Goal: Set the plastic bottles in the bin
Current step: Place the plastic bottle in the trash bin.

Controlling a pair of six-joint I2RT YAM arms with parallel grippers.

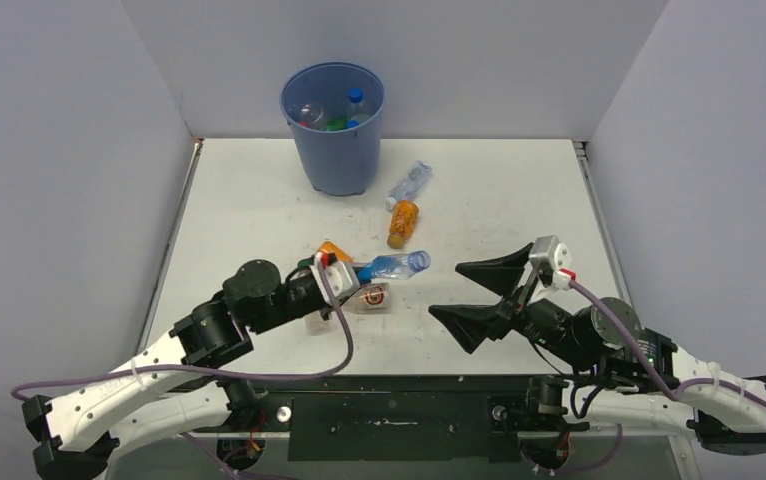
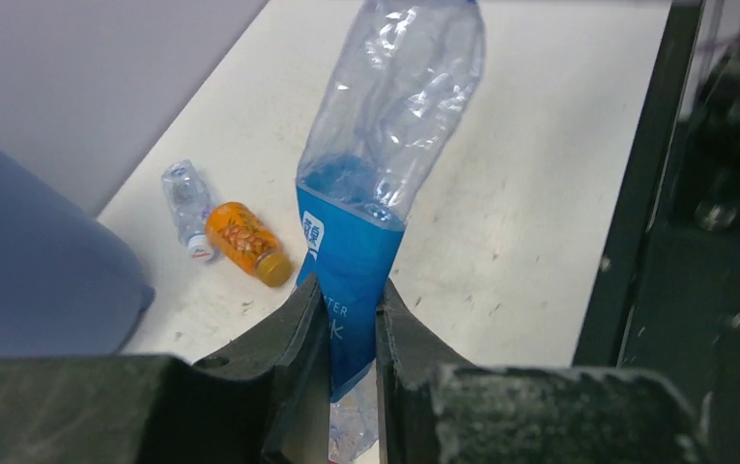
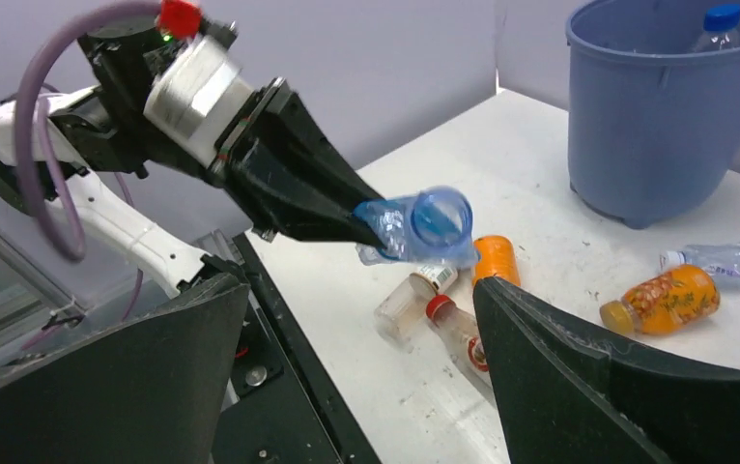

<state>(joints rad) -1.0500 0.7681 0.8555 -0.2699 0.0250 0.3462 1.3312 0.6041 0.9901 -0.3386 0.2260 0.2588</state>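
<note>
**A:** Where's the blue-labelled bottle (image 2: 350, 261)?

**B:** Up off the bench (image 1: 259, 200). The left claw (image 2: 347, 302) is pinched tight on its label end, and the crumpled clear body sticks out past the tips.

**A:** So which step is this?

**B:** I'd say the grasp is made and the pass to the right claw comes next. The bin (image 1: 334, 150) stands at the far edge, well apart from the claw, and it is tall. The bottle must rise above the rim before the right claw lets go over the mouth.

**A:** Anything in the way?

**B:** An orange bottle (image 1: 402, 222) and a clear bottle (image 1: 409, 182) lie between the claw and the bin, so a low path could knock them. A few more bottles lie just under the left claw.

**A:** And the right claw (image 1: 447, 290)?

**B:** Its jaws are spread wide with nothing in them. It hangs over the near right of the bench, facing the held bottle but apart from it.
</note>
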